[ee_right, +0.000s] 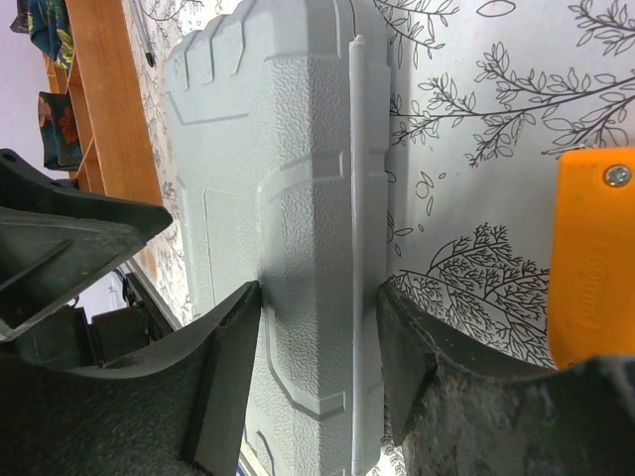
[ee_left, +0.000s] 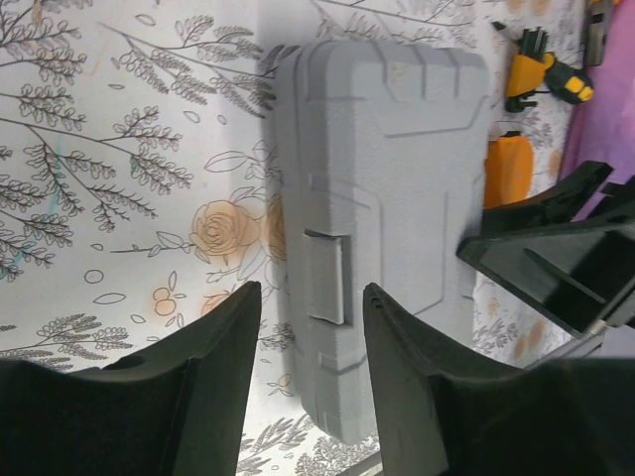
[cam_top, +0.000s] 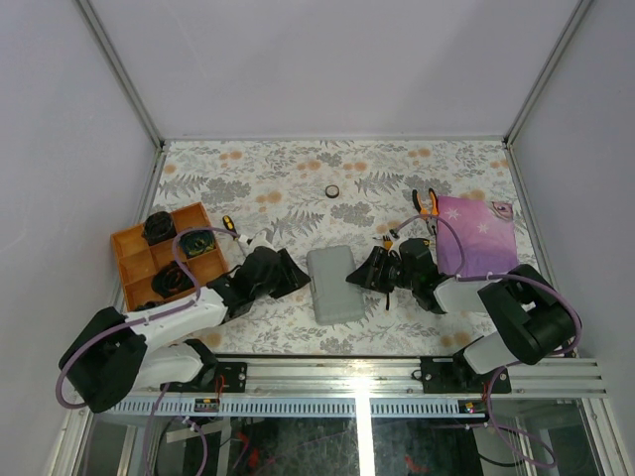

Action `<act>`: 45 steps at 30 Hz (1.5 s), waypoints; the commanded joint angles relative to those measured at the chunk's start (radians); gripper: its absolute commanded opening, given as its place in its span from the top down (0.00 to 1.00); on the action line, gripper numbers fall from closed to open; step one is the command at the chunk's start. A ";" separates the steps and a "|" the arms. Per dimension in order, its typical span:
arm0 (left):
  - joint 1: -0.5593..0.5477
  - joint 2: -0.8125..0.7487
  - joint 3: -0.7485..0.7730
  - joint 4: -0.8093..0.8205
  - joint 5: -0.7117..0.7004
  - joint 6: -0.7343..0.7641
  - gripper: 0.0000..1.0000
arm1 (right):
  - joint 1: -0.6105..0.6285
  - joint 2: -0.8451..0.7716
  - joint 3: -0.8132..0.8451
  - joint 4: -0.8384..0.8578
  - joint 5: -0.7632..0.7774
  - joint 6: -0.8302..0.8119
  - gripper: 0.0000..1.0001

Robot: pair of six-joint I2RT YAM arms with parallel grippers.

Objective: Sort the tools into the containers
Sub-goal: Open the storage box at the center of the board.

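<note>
Closed grey tool case (cam_top: 335, 283), near the counter's (cam_top: 298, 169) near edge, is flanked by left pincer (ee_left: 310, 297) at its latch (ee_left: 327, 278) and right pincer (ee_right: 319, 297) at its hinge (ee_right: 367, 198), the left released and empty, the right gripping the edge, presumably for opening.

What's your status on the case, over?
Left gripper open and empty, right gripper closed on the case's edge. Grey case shut between them. Pliers outside, nothing blocking.

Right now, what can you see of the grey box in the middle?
The grey case is closed plastic, pebbly, with moulded ridges. It lies flat on the flowery table cover. Its latch faces the left gripper; its hinge edge faces the right gripper. The right grips the case; the left is open, its contact unclear.
</note>
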 commanded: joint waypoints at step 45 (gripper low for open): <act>-0.014 0.215 0.135 -0.331 -0.273 0.108 0.82 | 0.013 0.061 0.051 -0.404 0.237 -0.079 0.73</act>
